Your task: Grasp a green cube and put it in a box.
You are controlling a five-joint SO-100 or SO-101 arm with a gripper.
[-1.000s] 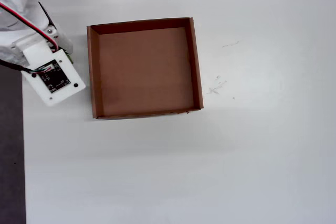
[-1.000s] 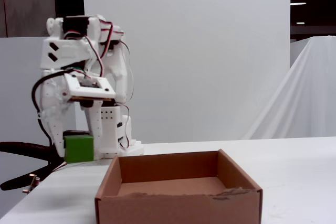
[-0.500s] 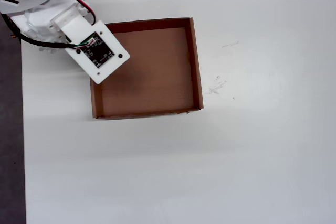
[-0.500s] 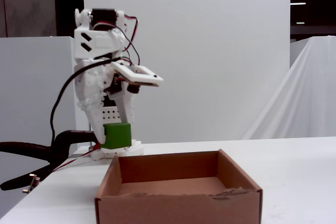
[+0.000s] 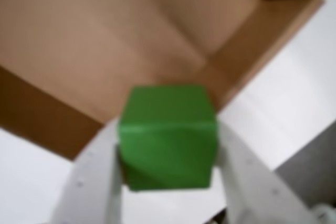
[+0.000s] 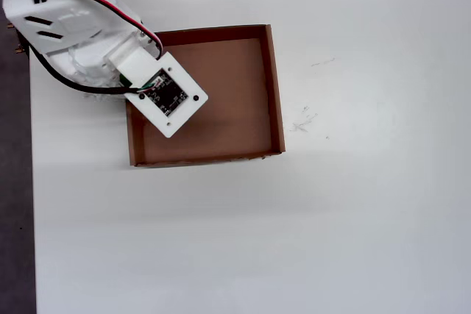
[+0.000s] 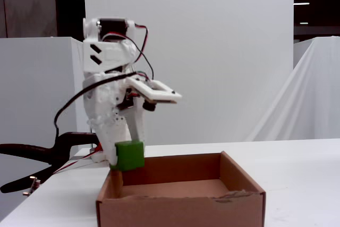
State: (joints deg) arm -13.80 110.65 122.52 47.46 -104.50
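Green and plain-faced, the cube (image 5: 168, 136) sits clamped between the two white fingers of the claw (image 5: 169, 156), which grip it on opposite flat sides. In the fixed view the cube (image 7: 130, 155) hangs above the left wall of the brown cardboard box (image 7: 180, 206), clear of the floor. It looks small, stiff and probably light; its smooth faces could slip, so a square hold across parallel sides suits it. The white bench (image 6: 353, 218) carries the box (image 6: 276, 93).

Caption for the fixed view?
Gripper holds the green cube above the box at its left wall.
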